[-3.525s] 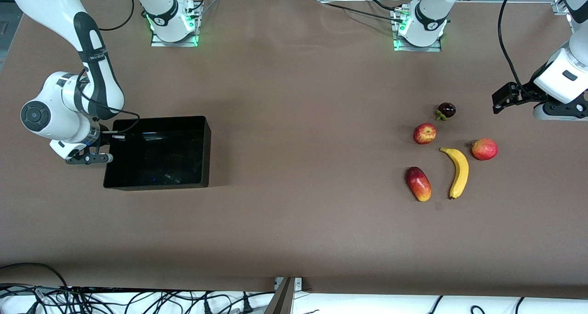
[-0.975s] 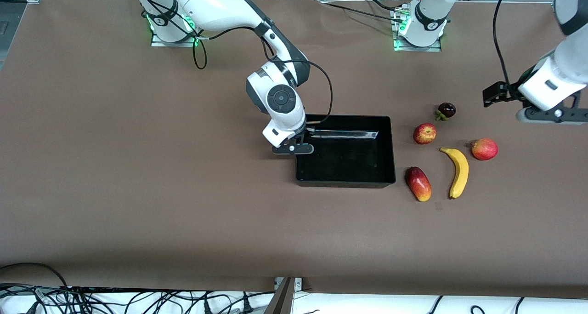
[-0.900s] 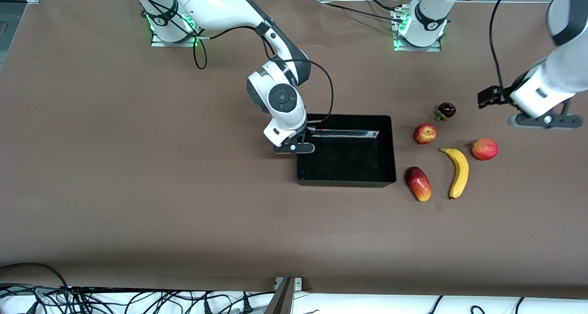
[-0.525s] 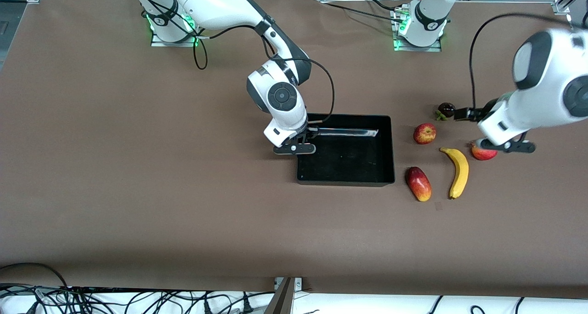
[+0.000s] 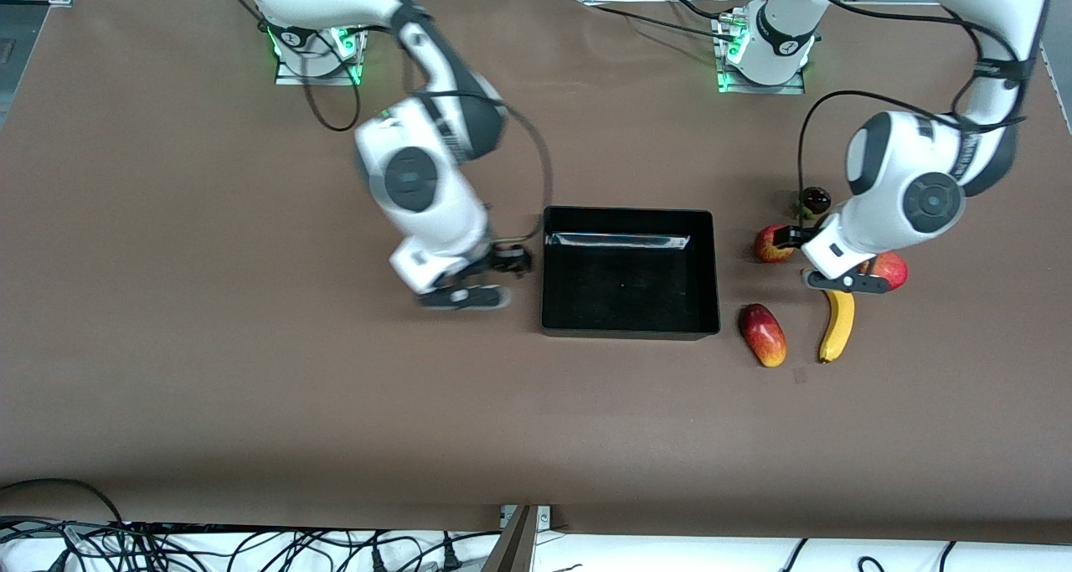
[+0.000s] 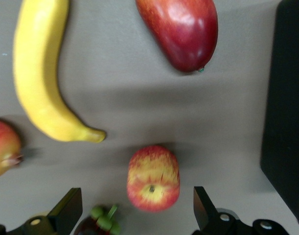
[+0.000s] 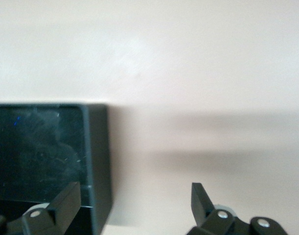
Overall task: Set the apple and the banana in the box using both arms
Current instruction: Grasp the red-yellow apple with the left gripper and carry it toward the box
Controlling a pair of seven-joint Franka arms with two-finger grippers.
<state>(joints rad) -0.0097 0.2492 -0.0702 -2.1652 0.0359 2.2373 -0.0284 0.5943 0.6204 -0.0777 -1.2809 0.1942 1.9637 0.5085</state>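
The left gripper (image 6: pixel 132 215), fingers spread, hangs over the small red-and-yellow apple (image 5: pixel 772 245) beside the curved yellow banana (image 5: pixel 837 324). The right gripper (image 7: pixel 134 210), also spread apart, hovers just beside the glossy black rectangular box (image 5: pixel 630 327), toward the right arm's end.
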